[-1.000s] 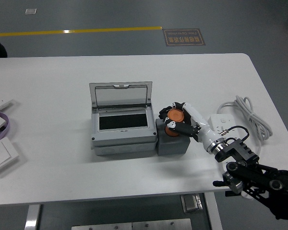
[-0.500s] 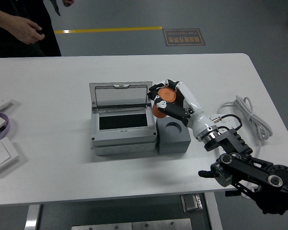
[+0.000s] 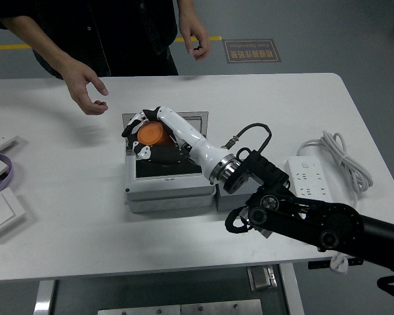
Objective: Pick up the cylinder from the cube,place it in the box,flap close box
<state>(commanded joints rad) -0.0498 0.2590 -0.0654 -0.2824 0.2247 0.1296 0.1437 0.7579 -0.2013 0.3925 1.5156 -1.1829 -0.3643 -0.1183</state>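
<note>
white table (image 3: pixel 65 216): one box (image 3: pixel 167 190), one cylinder (image 3: pixel 151 134) in robot hand (image 3: pixel 151 139).

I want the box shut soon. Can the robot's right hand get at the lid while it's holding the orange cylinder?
Probably not yet. The right hand is right beside the upright lid, but its fingers are wrapped around the orange cylinder, held over the open box.

High head view (looking down) over table (image 3: pixel 65 230).
</note>
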